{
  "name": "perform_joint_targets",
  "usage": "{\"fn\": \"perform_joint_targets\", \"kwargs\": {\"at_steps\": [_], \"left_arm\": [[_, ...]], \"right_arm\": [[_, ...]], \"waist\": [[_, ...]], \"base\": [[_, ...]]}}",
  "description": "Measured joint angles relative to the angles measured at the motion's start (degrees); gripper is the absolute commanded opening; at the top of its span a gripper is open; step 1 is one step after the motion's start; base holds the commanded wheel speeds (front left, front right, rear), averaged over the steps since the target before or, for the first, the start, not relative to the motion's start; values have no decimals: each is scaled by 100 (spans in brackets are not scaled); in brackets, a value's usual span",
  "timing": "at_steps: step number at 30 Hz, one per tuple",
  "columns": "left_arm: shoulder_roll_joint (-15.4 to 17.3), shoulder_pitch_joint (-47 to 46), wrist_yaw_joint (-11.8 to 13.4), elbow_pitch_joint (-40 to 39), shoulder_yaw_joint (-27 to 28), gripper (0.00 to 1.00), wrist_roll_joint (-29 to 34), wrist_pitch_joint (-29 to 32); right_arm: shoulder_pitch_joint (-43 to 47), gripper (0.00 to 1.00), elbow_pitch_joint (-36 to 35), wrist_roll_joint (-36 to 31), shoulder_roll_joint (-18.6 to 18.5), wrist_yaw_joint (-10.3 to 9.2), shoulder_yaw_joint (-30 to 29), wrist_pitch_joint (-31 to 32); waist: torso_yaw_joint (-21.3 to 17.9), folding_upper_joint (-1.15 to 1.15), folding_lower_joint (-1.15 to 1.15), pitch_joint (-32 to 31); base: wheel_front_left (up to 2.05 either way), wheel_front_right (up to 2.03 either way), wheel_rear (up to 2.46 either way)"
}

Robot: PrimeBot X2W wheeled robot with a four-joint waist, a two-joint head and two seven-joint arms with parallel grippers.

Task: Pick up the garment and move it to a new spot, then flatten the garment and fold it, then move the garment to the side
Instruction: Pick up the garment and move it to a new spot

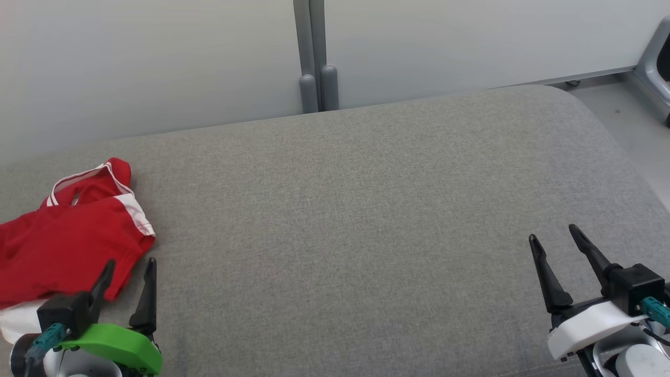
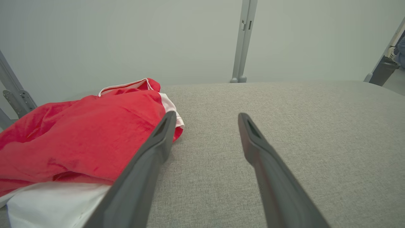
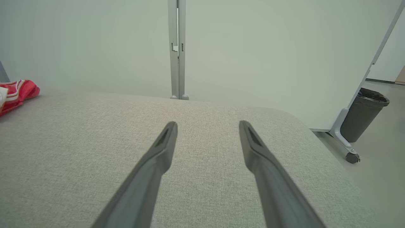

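Note:
A red garment (image 1: 68,235) with white trim lies bunched at the left edge of the grey cushioned surface (image 1: 345,220), its white part at the near side. In the left wrist view the garment (image 2: 79,139) fills the left half. My left gripper (image 1: 131,264) is open at the garment's near right corner, one finger (image 2: 158,142) over its hem, nothing between the fingers. My right gripper (image 1: 555,235) is open and empty at the near right of the surface. Far left in the right wrist view, the garment (image 3: 17,91) peeks in, well away from my right gripper (image 3: 207,125).
A pale wall with a grey post (image 1: 314,57) stands behind the surface. The surface rounds off at the right, with floor beyond. A dark bin (image 3: 362,115) and a wheeled grey frame foot (image 3: 343,144) stand on the floor at the right.

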Motion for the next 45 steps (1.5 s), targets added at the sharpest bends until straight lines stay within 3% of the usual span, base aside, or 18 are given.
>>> {"fn": "perform_joint_targets", "kwargs": {"at_steps": [7,17,23,27,32,42,45], "left_arm": [[-10,0,73,-186,21,100,18,0],[96,492,383,-354,486,100,-32,-1],[168,532,398,-457,499,100,-53,55],[192,530,299,-459,344,100,-123,359],[235,471,296,-457,634,100,-631,719],[506,-681,314,-376,1069,100,-1243,1758],[612,-1104,465,-223,1227,100,-1525,2231]], "right_arm": [[82,100,-120,0,-46,11,-18,-1],[-88,100,-147,-65,-11,411,492,-1],[-170,100,-135,-71,1,457,534,-1],[-157,100,-151,-71,3,397,442,-1],[-169,100,-326,-129,21,404,553,23],[-495,100,-550,-275,-142,470,666,276],[-600,100,-614,-325,-183,521,706,344]], "waist": [[292,0,0,11],[992,0,0,-17],[1458,0,0,-48],[1777,0,0,-55],[2082,0,0,47],[2173,0,0,636],[2113,0,0,881]], "base": [[0,0,0],[0,0,0],[0,0,0],[0,0,0],[0,0,0],[0,0,0],[0,0,0]]}}
